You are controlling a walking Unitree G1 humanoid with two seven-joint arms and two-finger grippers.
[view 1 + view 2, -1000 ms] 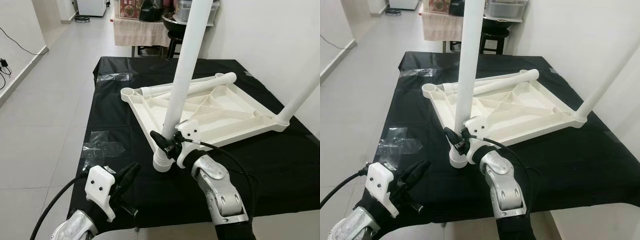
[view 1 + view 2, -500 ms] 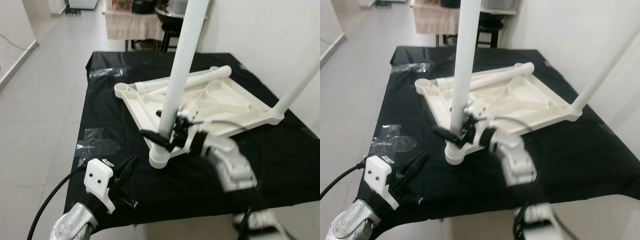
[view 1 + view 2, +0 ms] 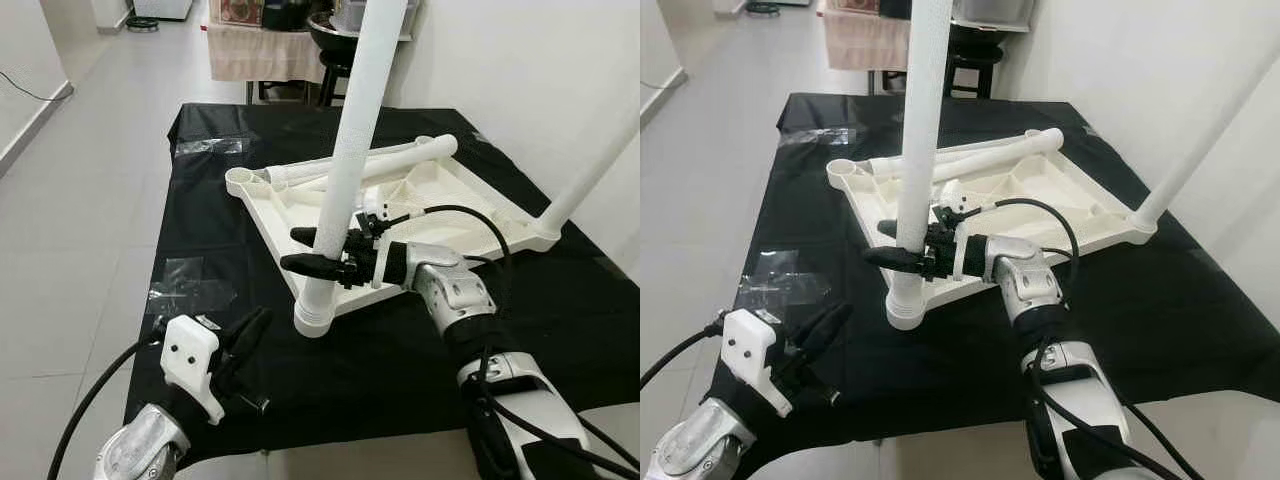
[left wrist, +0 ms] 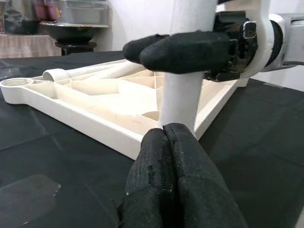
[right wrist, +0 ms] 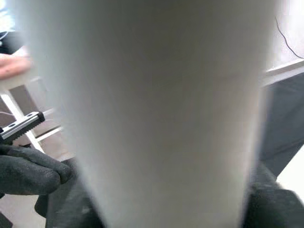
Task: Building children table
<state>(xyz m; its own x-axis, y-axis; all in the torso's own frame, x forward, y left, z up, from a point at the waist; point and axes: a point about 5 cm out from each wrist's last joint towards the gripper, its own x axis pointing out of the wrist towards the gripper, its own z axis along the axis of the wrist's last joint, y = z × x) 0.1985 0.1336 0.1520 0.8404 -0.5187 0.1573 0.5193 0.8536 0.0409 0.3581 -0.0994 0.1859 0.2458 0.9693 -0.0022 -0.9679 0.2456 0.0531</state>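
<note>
Right tool [image 3: 322, 251] pinches upright leg [image 3: 347, 170] low down, likely steadying it in the near-left corner socket of the upside-down tabletop [image 3: 440, 215] mid-bench [image 3: 200, 250]. Left tool [image 4: 173, 156], fingers pressed together, idles at near-left bench edge. Loose leg [image 3: 370, 162] lies along tabletop's far rim; another leg [image 3: 590, 180] stands at its right corner.

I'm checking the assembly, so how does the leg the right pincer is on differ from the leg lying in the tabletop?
The gripped leg stands nearly upright in a corner socket, held by the right pincer; the loose leg lies flat across the upturned tabletop, untouched. The gripped leg is fitted; the loose leg is not. Both are plain white tubes.
</note>
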